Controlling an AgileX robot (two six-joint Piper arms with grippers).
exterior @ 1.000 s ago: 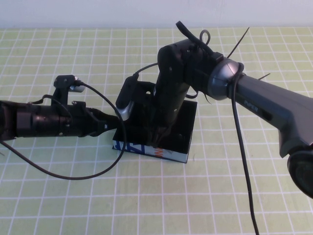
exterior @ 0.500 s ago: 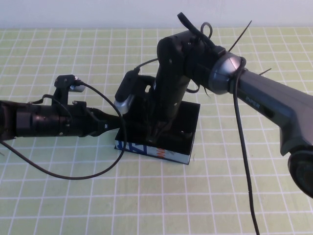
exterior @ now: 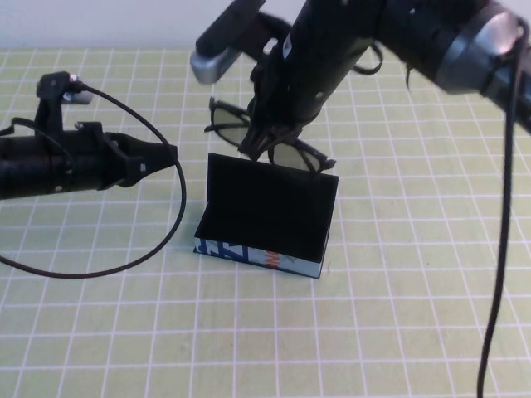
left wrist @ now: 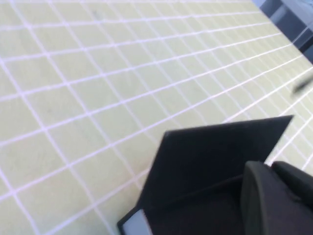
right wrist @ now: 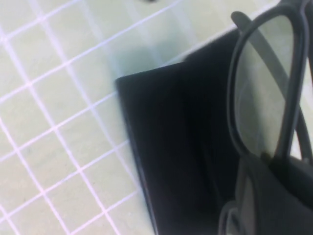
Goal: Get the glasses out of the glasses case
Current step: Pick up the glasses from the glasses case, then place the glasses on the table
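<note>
left gripper [exterior: 170,155]: hung left of case, jaws shut, empty | black flat-sided glasses case [exterior: 264,217]: open on table, emptied | right gripper [exterior: 264,143]: clamped on black thick-rimmed plastic glasses [exterior: 249,133], raised above case | step: lift-out; next: glasses to be carried aside, set down

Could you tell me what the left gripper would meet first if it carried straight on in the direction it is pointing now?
Probably the glasses case: the left gripper points across the table toward its upright lid. Height is hard to judge, so it might pass over it. The right gripper holds the glasses above.
</note>
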